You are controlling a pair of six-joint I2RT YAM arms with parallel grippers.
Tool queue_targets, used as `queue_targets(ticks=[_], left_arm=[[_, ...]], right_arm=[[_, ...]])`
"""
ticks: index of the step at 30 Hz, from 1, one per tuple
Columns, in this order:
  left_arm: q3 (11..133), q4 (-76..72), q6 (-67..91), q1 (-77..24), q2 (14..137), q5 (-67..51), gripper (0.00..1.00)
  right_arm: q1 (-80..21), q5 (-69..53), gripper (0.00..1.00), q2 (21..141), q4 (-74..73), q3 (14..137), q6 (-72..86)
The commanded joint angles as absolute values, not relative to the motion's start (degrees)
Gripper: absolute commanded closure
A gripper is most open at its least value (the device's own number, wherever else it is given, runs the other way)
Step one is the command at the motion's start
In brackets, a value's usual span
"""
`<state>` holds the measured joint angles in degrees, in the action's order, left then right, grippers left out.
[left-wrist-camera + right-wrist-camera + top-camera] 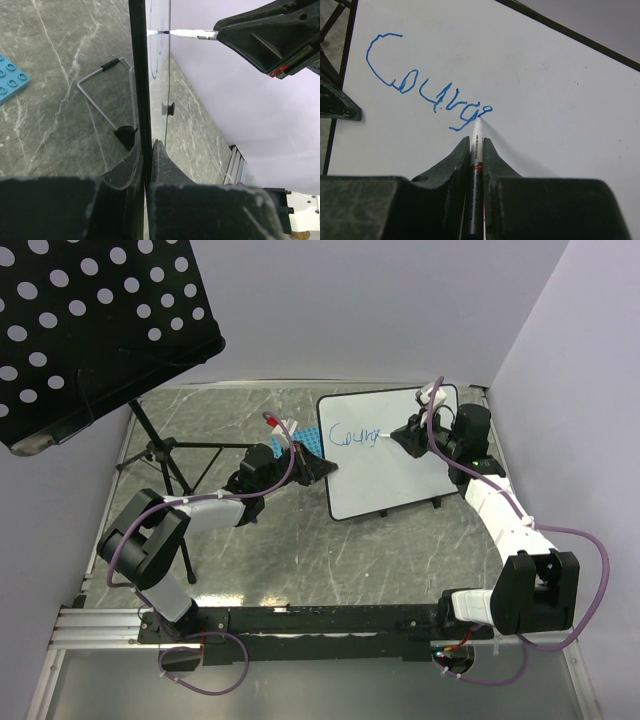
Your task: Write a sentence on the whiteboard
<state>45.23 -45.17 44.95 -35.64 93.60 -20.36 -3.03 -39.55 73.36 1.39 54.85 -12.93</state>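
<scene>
The whiteboard [400,465] stands tilted at the table's back middle. My left gripper [318,466] is shut on its left edge; in the left wrist view the dark board edge [139,75] runs between the shut fingers [127,167]. My right gripper [398,438] is shut on a white marker [476,150] whose tip touches the board [560,90]. The sentence [427,90] is blue cursive reading "Courage" in one line, also showing in the top view [356,436]. The tip sits at the last letter's end.
A black perforated music stand [90,330] on a tripod [160,455] overhangs the back left. A blue studded Lego plate [300,445] lies behind my left gripper, also in the left wrist view [11,77]. The board's wire foot [100,100] rests on the marble table. Walls close the back and right.
</scene>
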Motion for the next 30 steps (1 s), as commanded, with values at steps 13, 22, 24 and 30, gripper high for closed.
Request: queue_targets(ticks=[13,22,24,30], left_arm=[[46.32,-48.6,40.96,-36.04,93.08,-22.94,0.99],[46.58,-48.96,41.04,-36.12,93.6,-23.2,0.99],[46.67,-49.04,41.13,-36.04,93.78,-23.29,0.99],[46.76,-49.04,41.22,-36.12,93.78,-23.29,0.99]], right_arm=[[-2.99,-35.87,1.0,73.65,-0.27,56.87,-13.98],[-2.99,-32.87,1.0,71.72,6.06,54.05,-11.78],[-2.99,-33.48,1.0,71.72,6.42,53.96,-11.6],[-3.08,-34.8,1.0,71.72,6.94,53.61,-11.34]])
